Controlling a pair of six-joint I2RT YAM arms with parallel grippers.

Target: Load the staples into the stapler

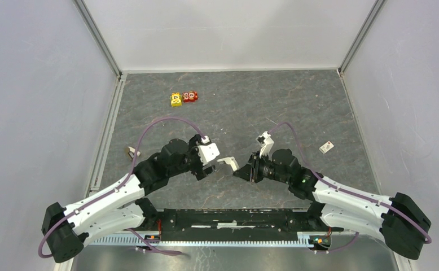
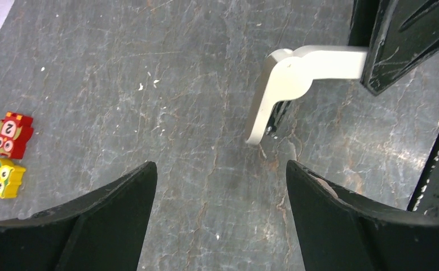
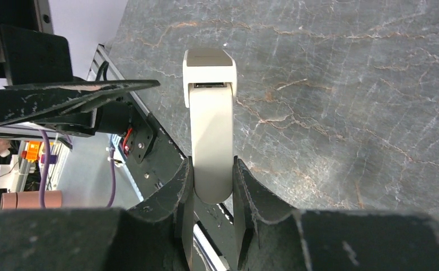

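Our right gripper (image 3: 213,180) is clenched on the stapler (image 3: 209,113). In the right wrist view its two black fingers (image 3: 184,186) press against the two sides of the cream-white body at its near end, and the rest of the body juts straight out ahead of them. At the far tip we see a rounded cap with a dark slot under it.

In the left wrist view the stapler (image 2: 296,68) comes in from the right gripper at the upper right. Its free end bends down toward the desk (image 2: 149,68), and dark metal shows beneath the bent part. It hangs above the desk surface without touching it.

Our left gripper (image 2: 222,169) is released, with its fingers spread wide and nothing between them. The stapler lies ahead of it and apart from both fingers.

From the top camera the stapler (image 1: 228,164) sits between the left gripper (image 1: 209,165) and the right gripper (image 1: 245,169), near the middle of the desk's near half.

Well apart, toward the far side of the desk (image 1: 262,96), a yellow toy block (image 1: 176,100) and a red toy block (image 1: 190,96) lie touching side by side. A small white item (image 1: 326,147) lies to the right, too small for us to identify.
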